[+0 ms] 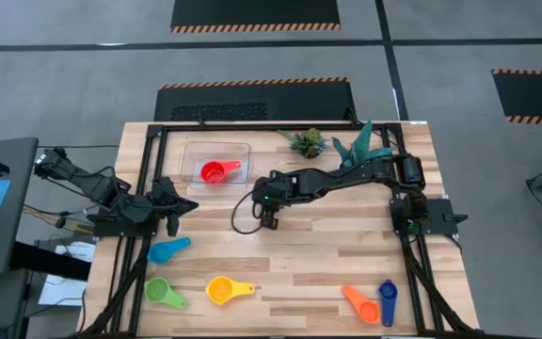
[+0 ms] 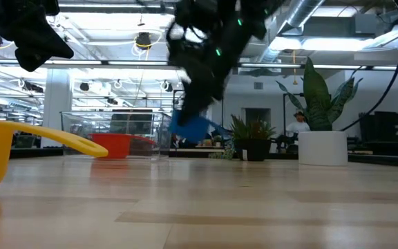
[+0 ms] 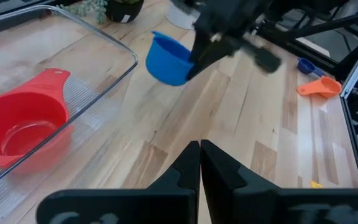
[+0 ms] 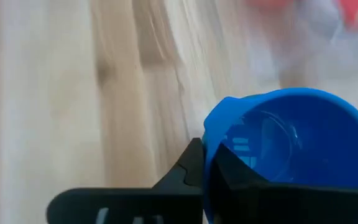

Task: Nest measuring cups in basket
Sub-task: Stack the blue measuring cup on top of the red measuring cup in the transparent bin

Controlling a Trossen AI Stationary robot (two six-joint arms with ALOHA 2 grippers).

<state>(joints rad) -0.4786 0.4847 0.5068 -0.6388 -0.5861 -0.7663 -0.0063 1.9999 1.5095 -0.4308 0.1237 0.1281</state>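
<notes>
1. The table (image 1: 346,268) is a pale wooden slab with plank seams, framed by dark rails; a broad bare stretch of wood is left open across its middle.
2. The right arm is reached across from the table's right side toward the middle. Its gripper (image 1: 269,218) is pinched on the rim of the blue cup (image 3: 168,58), which is held off the wood, as seen in the low view, just beside the basket.
3. The left arm is rested at the table's left edge, its gripper (image 1: 172,224) with fingers (image 3: 219,163) pressed together, nothing between them.
4. The basket (image 1: 192,150) is a clear, low-walled rectangle with rounded corners and a ribbed floor, set toward the far side, left of centre. Open wood is left between it and the right gripper.
5. The red cup (image 1: 216,171) is lying inside the basket, a round smooth plastic bowl with a short flat handle.
6. Two small plants (image 1: 307,141) are placed by the far edge, right of the basket.
7. Along the near edge, well apart from the basket, the other cups are spread: light blue cup (image 1: 166,250) and green cup (image 1: 162,291) at the left, yellow cup (image 1: 224,289) in the middle, orange cup (image 1: 359,303) and dark blue cup (image 1: 388,299) just beside each other at the right.
</notes>
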